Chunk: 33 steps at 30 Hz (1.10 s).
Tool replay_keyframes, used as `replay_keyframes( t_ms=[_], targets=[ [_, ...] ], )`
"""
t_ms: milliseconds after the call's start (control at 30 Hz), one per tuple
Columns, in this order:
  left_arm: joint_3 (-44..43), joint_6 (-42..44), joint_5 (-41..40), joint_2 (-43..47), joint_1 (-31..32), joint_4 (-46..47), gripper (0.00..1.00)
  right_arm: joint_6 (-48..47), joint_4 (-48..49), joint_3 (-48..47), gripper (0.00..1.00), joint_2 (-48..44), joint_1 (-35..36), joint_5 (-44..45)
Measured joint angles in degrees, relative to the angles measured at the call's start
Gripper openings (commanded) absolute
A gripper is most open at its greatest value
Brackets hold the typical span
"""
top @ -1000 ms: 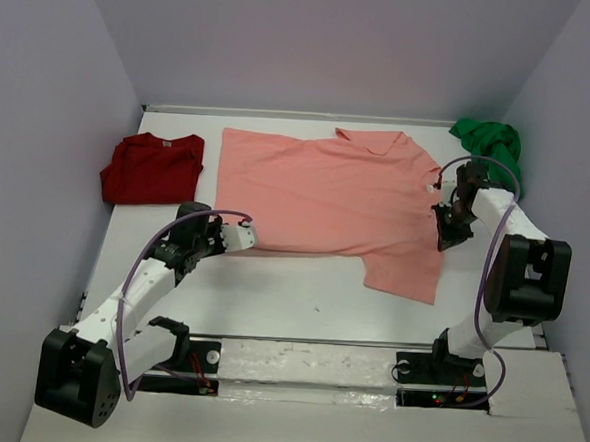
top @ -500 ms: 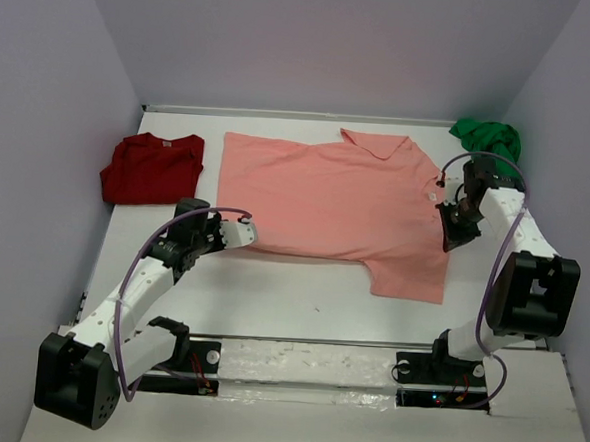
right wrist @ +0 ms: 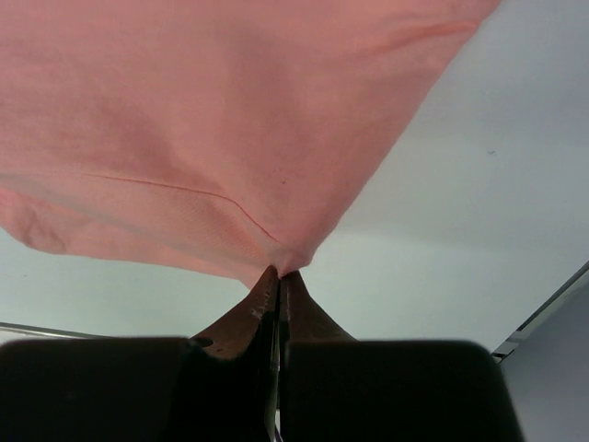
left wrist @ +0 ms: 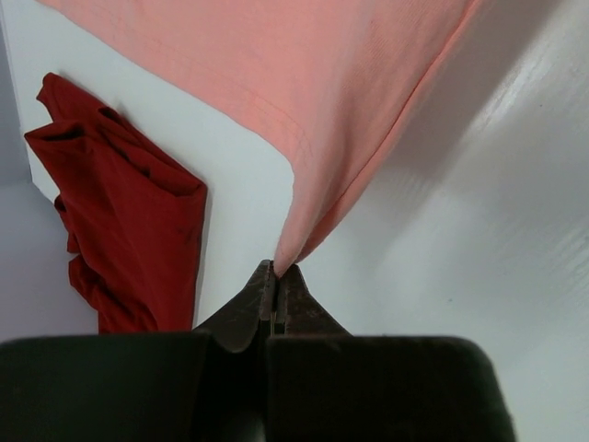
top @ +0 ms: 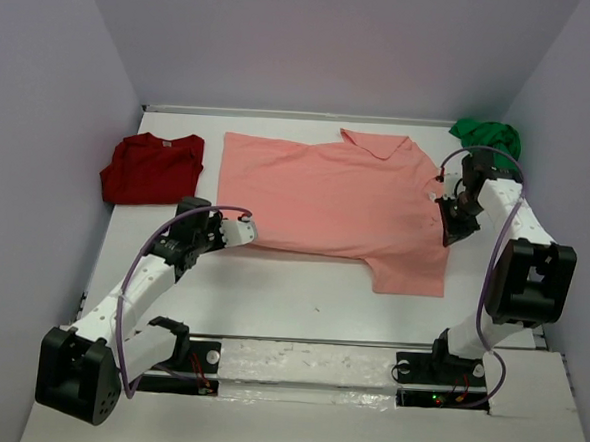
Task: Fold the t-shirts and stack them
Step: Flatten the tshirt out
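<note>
Salmon-pink t-shirt (top: 326,198) lies spread flat across the middle of the white surface (top: 301,292), collar toward the right of the frame and not yet folded. The dark red t-shirt (top: 153,167) sits at the upper left as a compact bundle. It is probably folded, though the top view is too coarse to be sure. The green t-shirt (top: 489,136) is a crumpled heap in the upper right corner. So at most one of three is folded and nothing is stacked.

Left end effector (left wrist: 276,276) is clamped shut on the pink shirt's lower-left hem corner. Right end effector (right wrist: 279,276) is pinched shut on a corner of its right edge, with cloth fanning out from both tips.

Versus a second ago, the right arm has shifted toward the upper right, dragging the shirt rightward. The lower-right flap now sits squarer and the body looks tauter; the left side has barely moved.
</note>
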<state>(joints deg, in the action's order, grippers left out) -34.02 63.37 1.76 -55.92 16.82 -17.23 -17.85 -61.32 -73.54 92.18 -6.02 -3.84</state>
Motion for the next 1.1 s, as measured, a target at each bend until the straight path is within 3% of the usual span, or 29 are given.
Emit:
replay_keyframes(
  t_ms=[1100],
  targets=[
    [-2.7,-3.9,-6.3,-15.7,0.0,12.8,0.0,1.1,-0.5,-17.6,0.0,19.6,0.0,1.3]
  ],
)
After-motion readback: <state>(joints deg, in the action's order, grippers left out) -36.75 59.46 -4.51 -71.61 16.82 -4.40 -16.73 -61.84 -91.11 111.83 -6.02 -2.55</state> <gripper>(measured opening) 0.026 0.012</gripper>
